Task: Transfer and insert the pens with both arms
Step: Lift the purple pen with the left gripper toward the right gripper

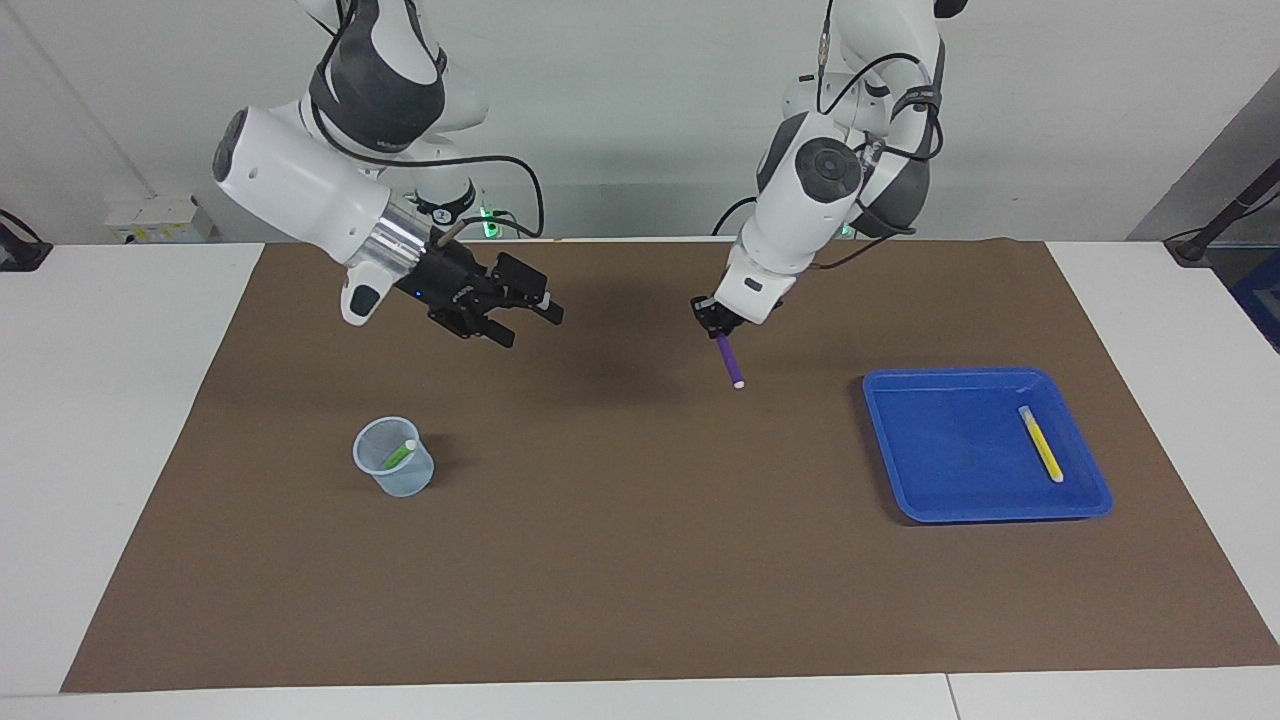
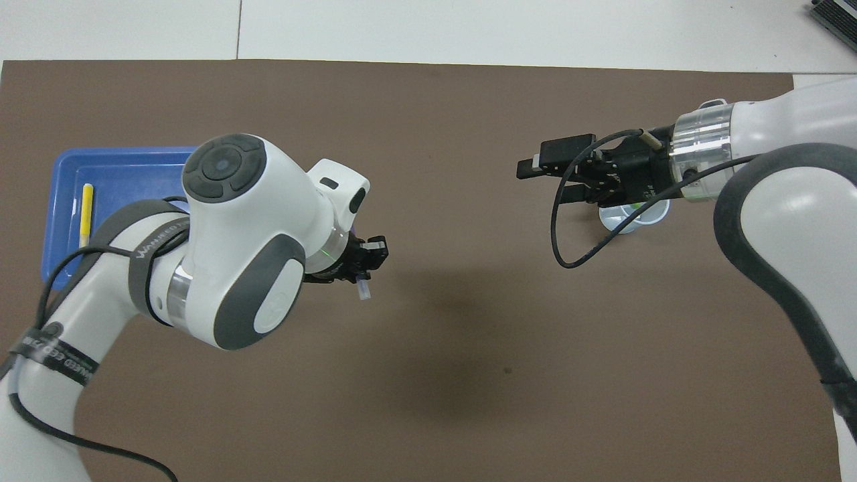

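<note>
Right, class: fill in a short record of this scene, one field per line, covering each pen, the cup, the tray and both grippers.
purple pen: held in the air over the brown mat, white tip hanging down
green pen: in the clear cup
yellow pen: lying in the blue tray
left gripper: shut on the purple pen, over the mat between tray and cup
right gripper: open, empty, in the air, pointing down at a slant toward the mat

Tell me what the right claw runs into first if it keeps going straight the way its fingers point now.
Probably the brown mat, short of the shut left claw: the open right claw points down at a slant. Depth is uncertain.
</note>
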`<action>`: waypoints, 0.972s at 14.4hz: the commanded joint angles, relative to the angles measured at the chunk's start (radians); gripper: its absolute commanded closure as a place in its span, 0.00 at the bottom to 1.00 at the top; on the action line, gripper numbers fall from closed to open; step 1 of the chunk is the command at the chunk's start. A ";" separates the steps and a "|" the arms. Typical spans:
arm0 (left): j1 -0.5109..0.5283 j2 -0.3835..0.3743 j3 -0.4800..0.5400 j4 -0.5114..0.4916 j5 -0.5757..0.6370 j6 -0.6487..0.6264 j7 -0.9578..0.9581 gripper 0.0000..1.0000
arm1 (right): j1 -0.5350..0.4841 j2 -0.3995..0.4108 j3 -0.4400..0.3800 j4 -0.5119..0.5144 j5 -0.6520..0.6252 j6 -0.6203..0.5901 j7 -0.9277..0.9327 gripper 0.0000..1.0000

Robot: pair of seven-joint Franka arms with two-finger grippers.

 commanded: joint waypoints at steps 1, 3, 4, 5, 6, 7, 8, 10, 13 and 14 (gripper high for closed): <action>-0.071 -0.018 -0.003 -0.010 -0.044 0.098 -0.112 1.00 | -0.007 0.041 0.005 -0.012 0.084 0.018 -0.041 0.00; -0.127 -0.012 -0.008 -0.010 -0.065 0.189 -0.172 1.00 | 0.002 0.053 0.005 -0.019 0.093 0.021 -0.052 0.00; -0.147 -0.011 -0.008 -0.010 -0.076 0.223 -0.201 1.00 | 0.004 0.056 0.005 -0.033 0.092 0.022 -0.087 0.00; -0.170 -0.011 -0.008 -0.008 -0.087 0.252 -0.226 1.00 | 0.013 0.047 0.005 -0.065 0.092 0.048 -0.160 0.00; -0.183 -0.008 -0.008 0.007 -0.102 0.293 -0.246 1.00 | 0.027 0.032 0.005 -0.114 0.092 0.089 -0.228 0.00; -0.183 -0.002 -0.008 0.018 -0.104 0.316 -0.257 1.00 | 0.031 0.023 0.005 -0.133 0.092 0.102 -0.283 0.00; -0.184 0.002 -0.009 0.027 -0.105 0.335 -0.260 1.00 | 0.030 0.019 0.005 -0.143 0.092 0.093 -0.334 0.00; -0.184 0.013 -0.011 0.030 -0.140 0.396 -0.260 1.00 | 0.030 0.003 0.007 -0.171 0.095 0.076 -0.415 0.00; -0.204 0.018 -0.011 0.019 -0.157 0.499 -0.277 1.00 | 0.033 -0.004 0.010 -0.170 0.145 0.039 -0.426 0.00; -0.207 0.019 -0.011 0.015 -0.157 0.511 -0.280 1.00 | 0.035 -0.005 0.010 -0.170 0.162 0.039 -0.437 0.00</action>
